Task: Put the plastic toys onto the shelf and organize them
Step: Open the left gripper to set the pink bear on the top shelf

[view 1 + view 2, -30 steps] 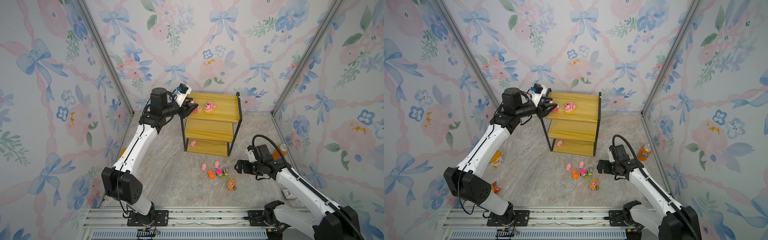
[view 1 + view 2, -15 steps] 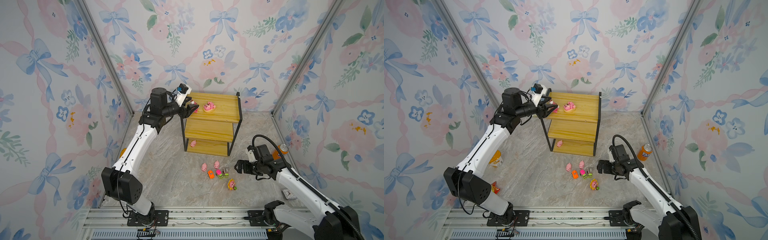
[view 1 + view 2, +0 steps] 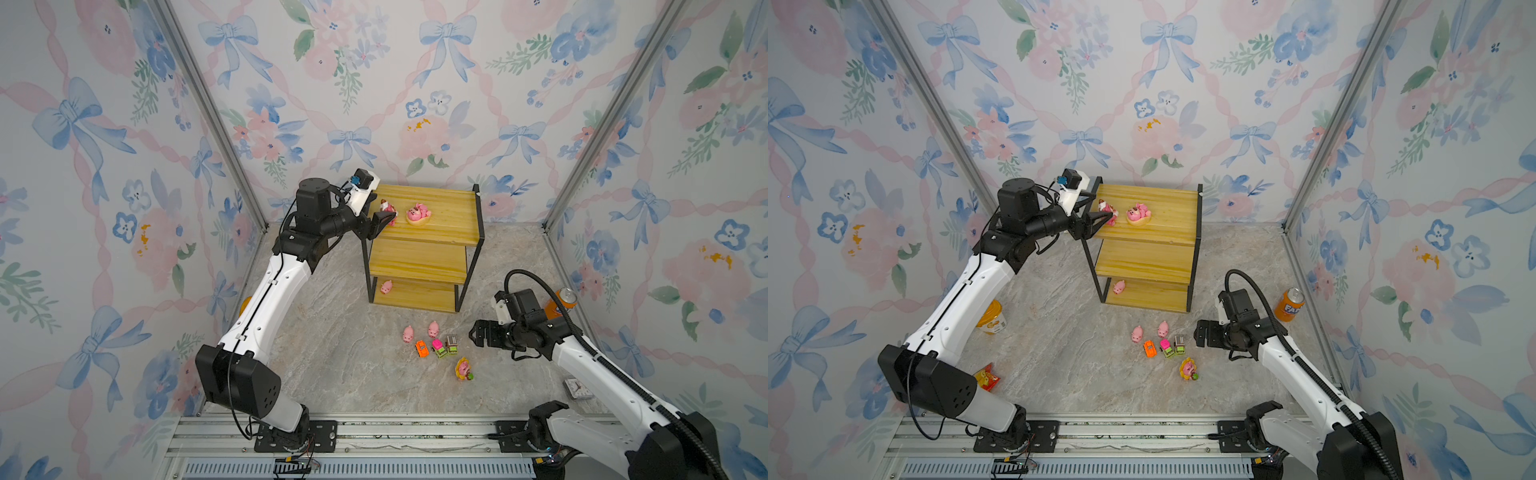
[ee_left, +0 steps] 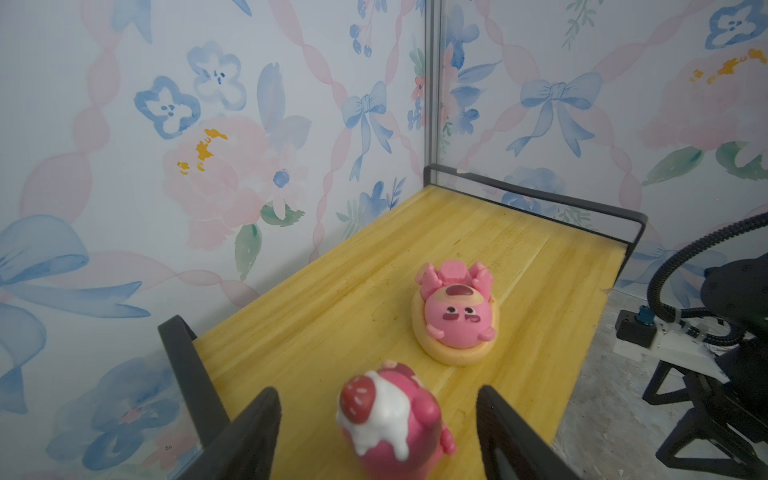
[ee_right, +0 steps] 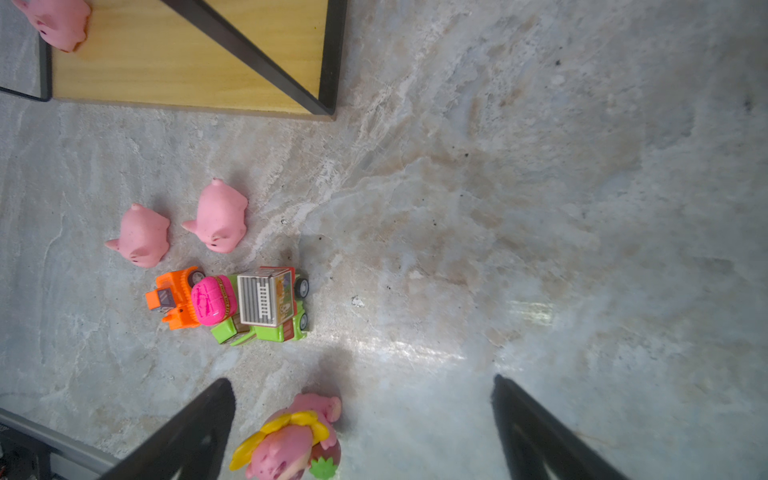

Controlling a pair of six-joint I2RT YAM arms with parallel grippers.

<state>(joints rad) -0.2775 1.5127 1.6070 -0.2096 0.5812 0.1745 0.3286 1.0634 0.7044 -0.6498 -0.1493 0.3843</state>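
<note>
Left wrist view: the left gripper (image 4: 376, 390) has let go. A second ago its jaws were drawn in on the cream-topped bear figurine (image 4: 390, 419). Now they stand spread, with a clear gap on each side of it. The bear stands upright by itself on the top board of the shelf (image 4: 332, 316), close to the black end rail. A second bear (image 4: 455, 320) lies in its pale yellow dish a little further along the same board. In both top views the arm has hardly shifted from that corner.

That makes two bears up top and one pale pig (image 3: 386, 286) on the bottom board. Nothing shows on the visible part of the middle board. I'd judge the left arm now has to back straight out without clipping the figure, which looks top-heavy and easy to tip.

On the floor in front of the shelf wait two more pigs (image 3: 408, 333), three mini cars (image 3: 438, 348) bunched together, and a third bear (image 3: 463, 369) with yellow petals. The right gripper (image 3: 473, 334) hovers just beside the cars, jaws wide apart and holding nothing.
</note>
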